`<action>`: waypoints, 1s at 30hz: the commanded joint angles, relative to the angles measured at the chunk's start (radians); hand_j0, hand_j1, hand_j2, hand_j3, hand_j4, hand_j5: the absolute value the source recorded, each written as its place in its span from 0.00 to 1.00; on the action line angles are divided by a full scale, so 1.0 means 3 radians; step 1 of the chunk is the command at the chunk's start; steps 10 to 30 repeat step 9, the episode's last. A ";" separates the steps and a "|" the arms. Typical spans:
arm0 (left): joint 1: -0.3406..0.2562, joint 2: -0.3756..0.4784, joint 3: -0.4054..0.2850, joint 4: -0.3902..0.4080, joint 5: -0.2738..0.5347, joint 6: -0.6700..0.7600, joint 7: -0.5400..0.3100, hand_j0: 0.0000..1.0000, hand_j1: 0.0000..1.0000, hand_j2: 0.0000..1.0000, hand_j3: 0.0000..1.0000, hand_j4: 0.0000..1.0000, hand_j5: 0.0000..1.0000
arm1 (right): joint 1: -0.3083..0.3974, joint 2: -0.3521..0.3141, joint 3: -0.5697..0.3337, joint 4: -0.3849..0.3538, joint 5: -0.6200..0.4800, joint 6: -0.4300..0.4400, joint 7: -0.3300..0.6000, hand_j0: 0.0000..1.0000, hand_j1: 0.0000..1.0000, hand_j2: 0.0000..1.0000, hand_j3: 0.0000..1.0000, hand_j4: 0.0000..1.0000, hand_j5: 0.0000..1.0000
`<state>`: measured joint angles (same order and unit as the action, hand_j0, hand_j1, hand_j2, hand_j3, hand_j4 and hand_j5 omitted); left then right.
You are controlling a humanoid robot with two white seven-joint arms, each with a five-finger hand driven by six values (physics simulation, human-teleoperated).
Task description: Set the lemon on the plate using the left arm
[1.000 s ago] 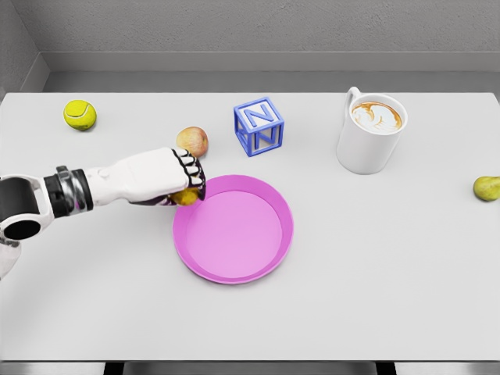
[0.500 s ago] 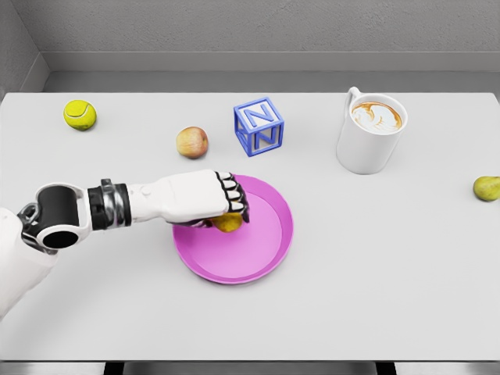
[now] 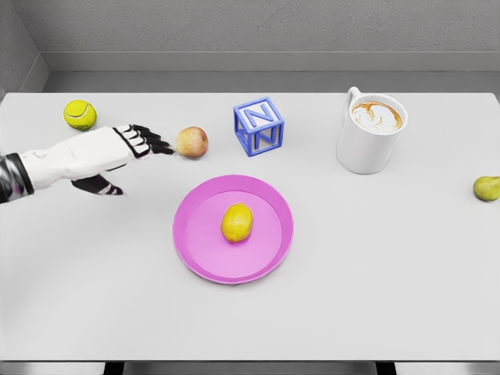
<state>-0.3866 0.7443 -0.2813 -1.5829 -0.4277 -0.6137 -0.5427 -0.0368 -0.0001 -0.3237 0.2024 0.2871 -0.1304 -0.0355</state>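
Observation:
The yellow lemon lies in the middle of the pink plate, free of any hand. My left hand hovers up and to the left of the plate, open with fingers stretched out and thumb spread below. Its fingertips reach close to an apple; whether they touch it I cannot tell. The right arm is out of view.
A tennis ball sits at the far left. A blue letter block stands behind the plate. A white mug of coffee is at the back right, and a pear lies at the right edge.
The left hand carried the lemon over the plate, let it go there, then drew back up and to the left with fingers spread.

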 commanded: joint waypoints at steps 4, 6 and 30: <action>0.0015 0.0122 0.0176 0.0138 0.0122 0.0009 -0.0022 1.00 1.00 1.00 1.00 1.00 1.00 | 0.0000 0.0000 0.0000 0.0000 -0.0001 0.0000 0.0001 1.00 1.00 1.00 1.00 1.00 1.00; 0.0015 0.0111 0.0160 0.0122 0.0122 0.0009 -0.0022 1.00 1.00 1.00 1.00 1.00 1.00 | 0.0000 0.0000 0.0000 0.0000 -0.0001 0.0000 0.0001 1.00 1.00 1.00 1.00 1.00 1.00; 0.0015 0.0111 0.0155 0.0112 0.0127 0.0009 -0.0022 1.00 1.00 1.00 1.00 1.00 1.00 | 0.0000 0.0000 0.0000 0.0000 -0.0001 0.0000 0.0001 1.00 1.00 1.00 1.00 1.00 1.00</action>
